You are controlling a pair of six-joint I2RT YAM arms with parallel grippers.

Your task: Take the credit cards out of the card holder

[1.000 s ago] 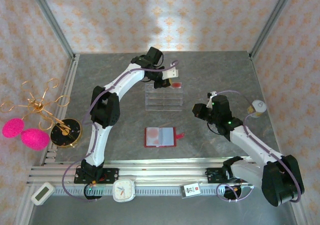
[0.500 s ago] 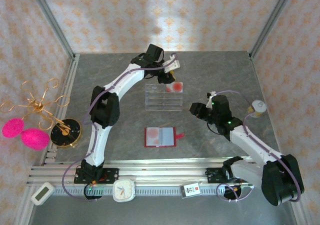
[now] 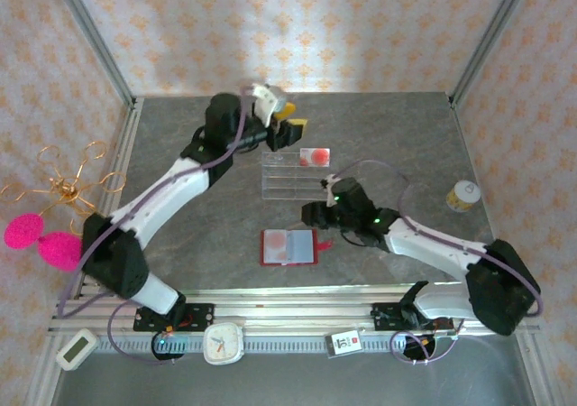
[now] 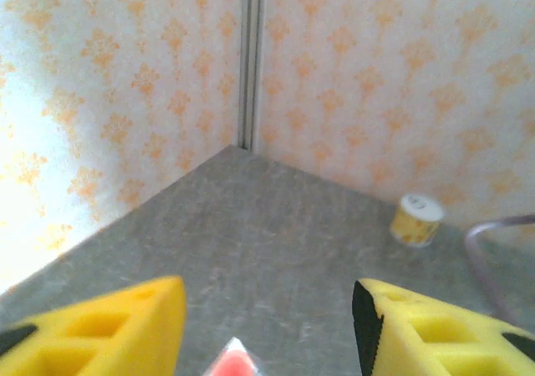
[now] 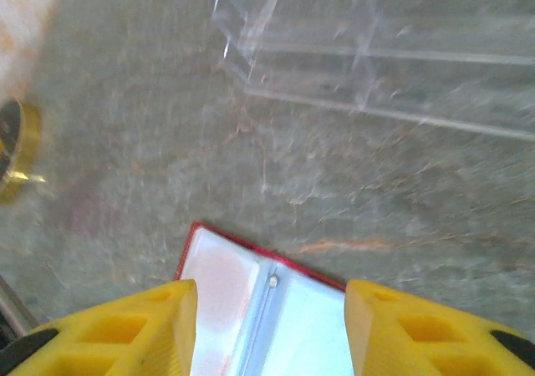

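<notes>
Top external: left hand [image 3: 292, 132] now spread, has released pale red-marked card [image 3: 314, 156] onto acrylic rack [image 3: 293, 185]; right hand [image 3: 311, 215] spread, has swung over open card holder [image 3: 288, 246] on tabletop [image 3: 397, 135], likely going for next card

The left arm [image 3: 167, 194] and right arm [image 3: 433, 244] share white links, black joints, lilac cables and yellow claw fingers [image 5: 125, 326].

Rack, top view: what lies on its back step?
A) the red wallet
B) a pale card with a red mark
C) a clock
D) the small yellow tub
B: in the top view a pale card with a red mark lies on the back step of the rack, and the left gripper is open and apart from it.
</notes>
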